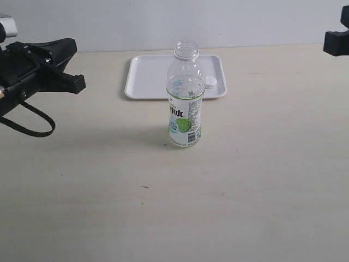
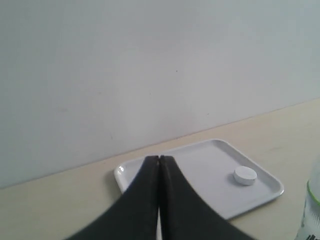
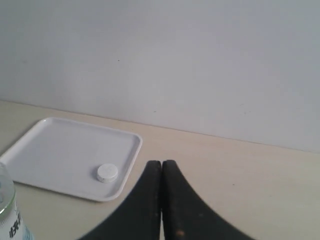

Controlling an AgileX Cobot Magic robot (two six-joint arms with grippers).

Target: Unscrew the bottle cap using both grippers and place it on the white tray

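Note:
The bottle (image 1: 185, 103) stands upright and uncapped mid-table, in front of the white tray (image 1: 147, 76). The small white bottle cap (image 1: 210, 82) lies on the tray's right part, also visible as the cap (image 2: 245, 175) and the cap (image 3: 107, 172) in both wrist views. My left gripper (image 1: 73, 82) is raised at the far left, well away from the bottle, its two fingers pressed together with nothing between them (image 2: 159, 159). My right gripper (image 3: 161, 164) is likewise shut and empty; only a black piece of it (image 1: 337, 41) shows at the top right corner.
A black cable loop (image 1: 32, 123) hangs under the left arm. The tray (image 2: 210, 175) lies near the grey back wall. Beige tabletop surrounds the bottle (image 3: 10, 210) on all sides.

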